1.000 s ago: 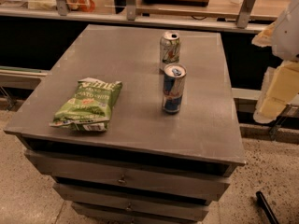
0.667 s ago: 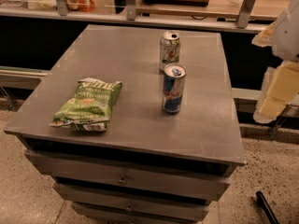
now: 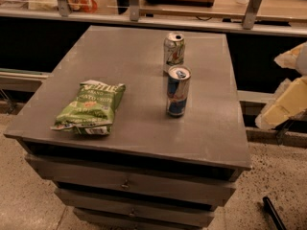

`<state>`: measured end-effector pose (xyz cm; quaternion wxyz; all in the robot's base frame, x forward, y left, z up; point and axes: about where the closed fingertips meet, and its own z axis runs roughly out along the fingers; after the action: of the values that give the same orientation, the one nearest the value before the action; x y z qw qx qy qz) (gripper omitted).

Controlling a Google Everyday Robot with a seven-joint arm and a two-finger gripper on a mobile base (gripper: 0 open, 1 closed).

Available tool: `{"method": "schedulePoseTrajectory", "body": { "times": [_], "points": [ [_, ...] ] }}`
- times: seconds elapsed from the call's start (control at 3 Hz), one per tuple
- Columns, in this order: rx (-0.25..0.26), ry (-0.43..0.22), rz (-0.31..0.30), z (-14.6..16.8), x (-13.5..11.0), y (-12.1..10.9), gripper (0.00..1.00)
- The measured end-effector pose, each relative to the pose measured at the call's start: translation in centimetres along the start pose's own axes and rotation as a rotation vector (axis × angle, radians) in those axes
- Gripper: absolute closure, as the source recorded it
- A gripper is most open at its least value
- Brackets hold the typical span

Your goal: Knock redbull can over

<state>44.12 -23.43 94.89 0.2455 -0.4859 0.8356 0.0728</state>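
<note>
Holding the gripper [image 3: 286, 103] off the cabinet's [image 3: 120, 56] right side, well apart from the redbull can [image 3: 178, 91], at a different tilt than a second ago; not yet closing in. Leaving that can upright, right of centre, just in front of a silver-green can [image 3: 173, 50]. Cropping the gripper at the frame edge, making its grip impossible to tell

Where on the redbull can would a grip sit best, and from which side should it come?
Probably the mid body of the redbull can, across its slim round wall, coming from the right. It stands upright on the table, and the gripper hangs beyond the table's right edge with nothing standing between them. The silver-white can stands close behind it, so a rear approach looks cramped.
</note>
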Motion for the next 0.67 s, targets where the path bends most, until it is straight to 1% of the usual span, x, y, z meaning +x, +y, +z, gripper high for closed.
{"method": "schedulePoseTrajectory", "body": {
  "times": [0.33, 0.67],
  "points": [
    [0.033, -0.313, 0.227, 1.6, 0.8, 0.4, 0.0],
    [0.068, -0.49, 0.271, 1.7, -0.4, 0.3, 0.0]
  ]
}}
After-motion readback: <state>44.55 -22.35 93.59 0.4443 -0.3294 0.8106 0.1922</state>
